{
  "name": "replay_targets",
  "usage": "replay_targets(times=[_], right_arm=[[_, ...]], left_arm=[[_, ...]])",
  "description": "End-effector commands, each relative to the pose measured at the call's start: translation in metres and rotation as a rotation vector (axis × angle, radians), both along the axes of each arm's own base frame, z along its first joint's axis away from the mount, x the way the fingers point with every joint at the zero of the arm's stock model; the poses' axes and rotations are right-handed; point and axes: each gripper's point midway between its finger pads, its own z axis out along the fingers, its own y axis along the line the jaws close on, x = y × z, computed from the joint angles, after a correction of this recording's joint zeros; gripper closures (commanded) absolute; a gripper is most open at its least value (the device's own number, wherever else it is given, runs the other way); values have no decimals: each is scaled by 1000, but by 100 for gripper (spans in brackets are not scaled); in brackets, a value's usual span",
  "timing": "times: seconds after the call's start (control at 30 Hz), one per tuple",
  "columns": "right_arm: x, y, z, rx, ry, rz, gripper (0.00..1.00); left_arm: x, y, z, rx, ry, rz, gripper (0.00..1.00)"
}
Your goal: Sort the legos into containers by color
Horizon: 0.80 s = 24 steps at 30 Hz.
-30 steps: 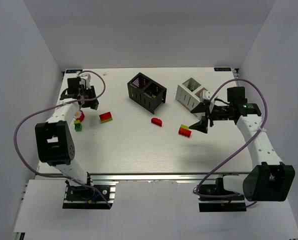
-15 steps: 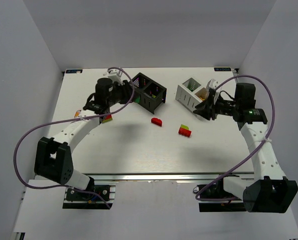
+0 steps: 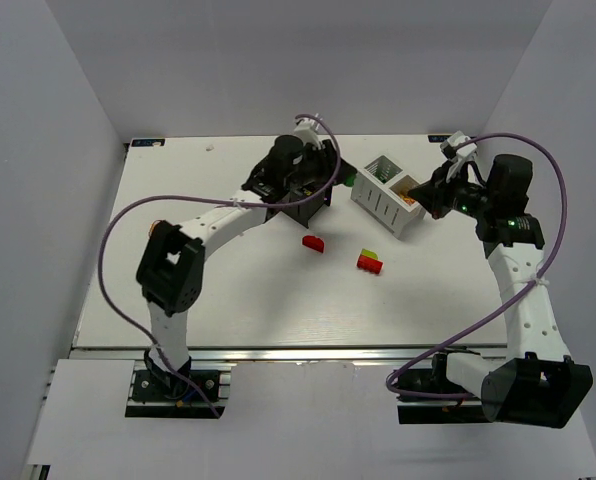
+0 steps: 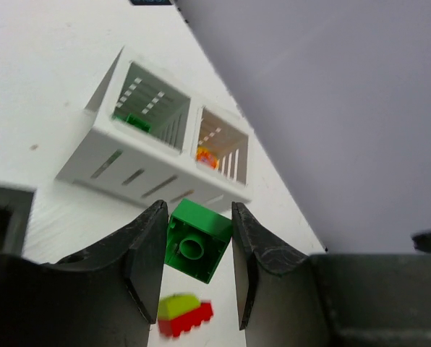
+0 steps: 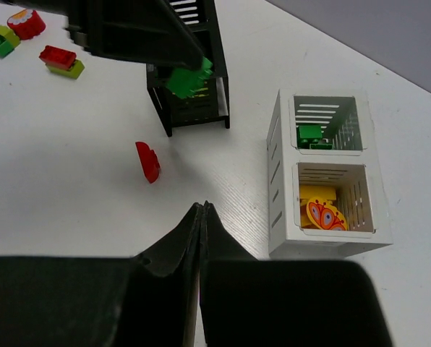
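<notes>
your left gripper (image 4: 196, 217) clamps a green brick (image 4: 199, 242) above the black bin (image 5: 190, 108), mid far edge of the tabletop (image 3: 228, 290); your right gripper (image 5: 201, 217) is clenched on nothing. expect the brick to be light, stiff and slick, so pinch its flat sides.

Bright, even light with soft shadows; wrist views blur up close

In the right wrist view the left gripper (image 5: 189, 76) covers part of the open top of the black slotted plastic bin (image 5: 194, 112), so its compartments can be seen only in part. In the left wrist view that bin is only a dark corner cut by the left edge, and the red-and-lime plastic brick stack (image 4: 185, 318) is blurred. From above, the contents of the white slotted plastic bin (image 3: 378, 197) are too small to tell.
</notes>
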Motion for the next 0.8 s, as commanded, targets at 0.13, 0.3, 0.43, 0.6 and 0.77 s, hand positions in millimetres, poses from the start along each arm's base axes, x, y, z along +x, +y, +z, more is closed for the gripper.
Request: replay_targets(times=[0.13, 0.3, 0.43, 0.6, 0.77], right_arm=[[8, -5, 25, 34, -52, -34, 100], [7, -6, 19, 39, -28, -29, 100], [7, -5, 16, 45, -19, -23, 100], [5, -3, 15, 58, -15, -13, 100], [1, -2, 17, 60, -20, -4, 100]], left_arm=[[32, -65, 27, -103, -49, -16, 87], [55, -84, 23, -139, -64, 13, 87], [75, -92, 17, -155, -79, 55, 86], [90, -102, -7, -150, -69, 82, 83], [102, -103, -21, -143, -53, 120, 71]])
